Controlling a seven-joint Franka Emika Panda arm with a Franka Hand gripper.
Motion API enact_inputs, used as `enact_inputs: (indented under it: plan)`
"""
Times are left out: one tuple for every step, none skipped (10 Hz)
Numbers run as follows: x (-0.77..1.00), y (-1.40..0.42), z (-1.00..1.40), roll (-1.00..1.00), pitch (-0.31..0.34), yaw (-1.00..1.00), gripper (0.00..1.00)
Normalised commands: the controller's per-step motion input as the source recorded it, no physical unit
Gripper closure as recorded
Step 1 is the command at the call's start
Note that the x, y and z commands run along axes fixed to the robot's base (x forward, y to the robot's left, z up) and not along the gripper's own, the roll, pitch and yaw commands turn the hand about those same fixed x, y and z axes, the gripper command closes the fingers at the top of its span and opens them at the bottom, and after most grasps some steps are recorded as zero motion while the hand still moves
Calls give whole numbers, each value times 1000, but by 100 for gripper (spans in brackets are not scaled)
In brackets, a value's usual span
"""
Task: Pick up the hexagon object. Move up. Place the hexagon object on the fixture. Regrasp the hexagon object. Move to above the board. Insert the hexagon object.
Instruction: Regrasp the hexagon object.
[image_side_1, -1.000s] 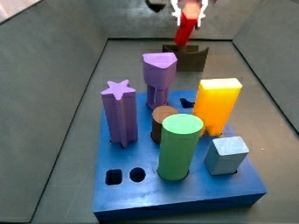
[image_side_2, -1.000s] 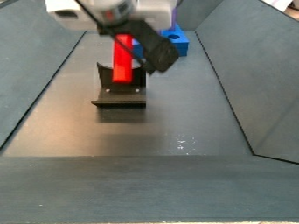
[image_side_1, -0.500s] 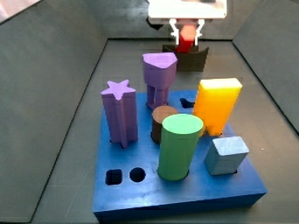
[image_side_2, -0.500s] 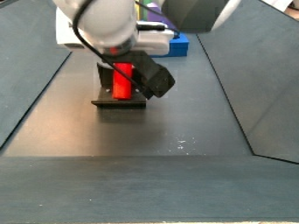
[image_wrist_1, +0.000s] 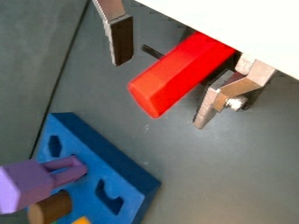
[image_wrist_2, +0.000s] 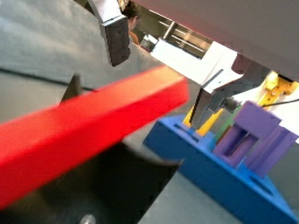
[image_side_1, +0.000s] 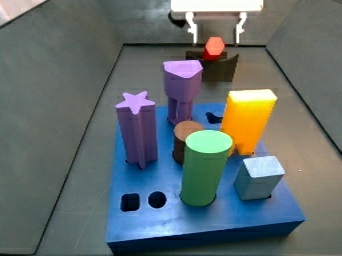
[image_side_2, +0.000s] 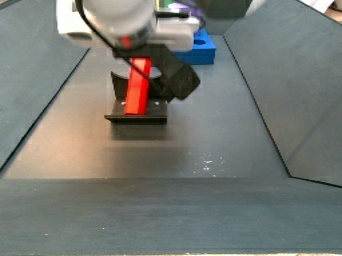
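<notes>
The red hexagon object (image_side_1: 214, 47) leans on the dark fixture (image_side_1: 222, 66) at the far end of the floor. It also shows in a side view (image_side_2: 139, 84), tilted against the fixture (image_side_2: 138, 112). My gripper (image_side_1: 215, 36) hangs just above it, open. In both wrist views the red piece (image_wrist_1: 176, 74) (image_wrist_2: 82, 127) lies between the fingers (image_wrist_1: 117, 39) (image_wrist_2: 115, 42) of the gripper (image_wrist_1: 162, 92) (image_wrist_2: 158, 92). There is a clear gap on one side.
The blue board (image_side_1: 201, 228) lies near, carrying a purple star post (image_side_1: 135, 125), a purple triangle post (image_side_1: 183, 85), an orange block (image_side_1: 249, 120), a green cylinder (image_side_1: 206, 165) and a grey cube (image_side_1: 259, 176). Grey walls slope in on both sides.
The gripper lowered the red hexagon object onto the fixture, opened its jaws and rose a little. The piece now rests on the fixture by itself.
</notes>
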Motion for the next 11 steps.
enact_inputs:
  plan:
    - [-23, 10, 1000, 38, 42, 12, 0]
    - [-24, 12, 1000, 38, 54, 12, 0]
    - [-29, 12, 845, 36, 68, 2, 0]
    - [-26, 13, 694, 39, 72, -7, 0]
    - [-24, 11, 490, 42, 80, -20, 0]
    - [-20, 11, 342, 46, 86, -28, 0]
    - [141, -839, 982, 1000, 71, 38, 0]
    - [142, -821, 842, 1000, 70, 37, 0]
    - [69, -664, 655, 1000, 66, 36, 0]
    - [16, -493, 480, 1000, 64, 35, 0]
    - [0, -378, 353, 1000, 62, 35, 0]
